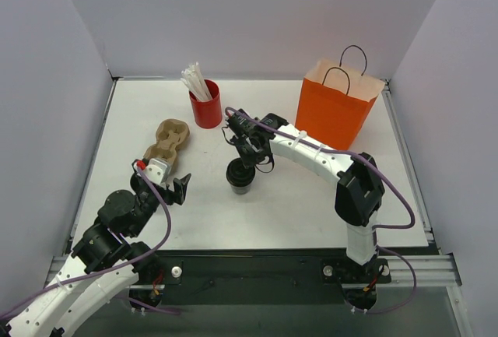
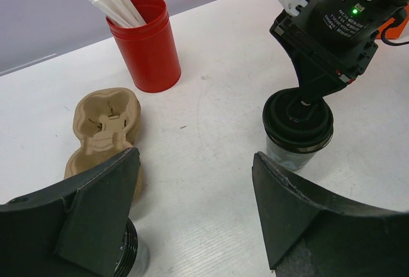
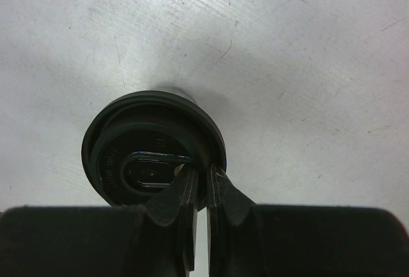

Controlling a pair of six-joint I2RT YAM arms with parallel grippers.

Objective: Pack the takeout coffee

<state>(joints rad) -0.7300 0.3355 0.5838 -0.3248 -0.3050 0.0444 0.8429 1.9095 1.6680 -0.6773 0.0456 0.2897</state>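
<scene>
Pale purple walls are boxing in a white desk [image 1: 311, 205], nothing fancy. The right gripper [image 3: 202, 174] is sitting with its jaws pressed together, tips resting on the black lid [image 3: 112, 130] of one coffee cup [image 2: 298, 137] directly beneath it. That's looking more like pressing than pinching, though I'm not totally sure.

The left gripper [image 2: 192, 203] is hanging spread wide and holding nothing. The second coffee cup [image 2: 130, 255] is peeking out right under its left finger, and the first cup is standing ahead of it to the right. The cardboard carrier [image 2: 105, 123] is lying ahead-left of it, with the red cup [image 2: 148, 50] of white sticks beyond that. The orange bag [image 1: 334, 111] is standing well off to the right gripper's right.

What I'm worrying about: those closed tips are landing off-centre on the lid, so a shove could be tipping the cup or popping the lid loose. The left finger is also so near the second cup that any swing could be knocking it over.

Writing: the lid is showing some embossed text, too small to read. I'm not seeing any brand on the bag.
</scene>
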